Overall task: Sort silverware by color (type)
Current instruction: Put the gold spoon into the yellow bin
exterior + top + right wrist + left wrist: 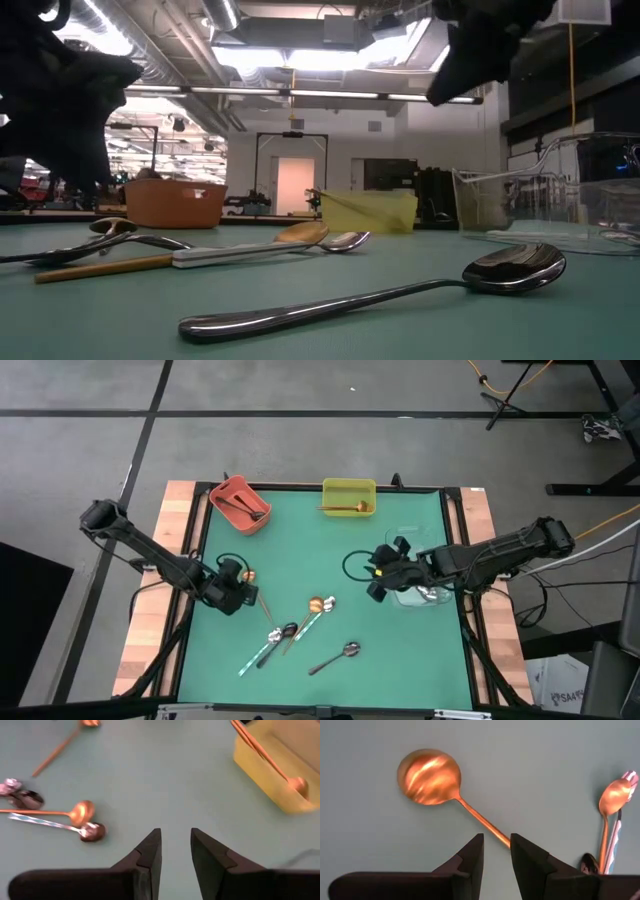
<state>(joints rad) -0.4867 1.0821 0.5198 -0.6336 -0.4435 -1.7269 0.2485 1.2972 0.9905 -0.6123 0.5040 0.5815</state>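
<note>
A copper spoon (429,776) lies flat on the green mat, its bowl toward the left side and its thin handle (485,822) running under my left gripper (496,852). That gripper (240,590) hovers just above the handle, its fingers a narrow gap apart and clear of the table. More silverware lies in a loose cluster (292,630) near the front: a gold spoon (75,812), a dark one and iridescent ones. A silver spoon (400,295) lies alone at the front. My right gripper (175,850) hangs open above bare mat at the right (380,575).
A red bin (238,503) holding a dark spoon and a yellow bin (349,497) holding a gold spoon (270,762) stand at the far edge. A clear bin (425,596) sits at the right under my right arm. Bare mat lies in the middle.
</note>
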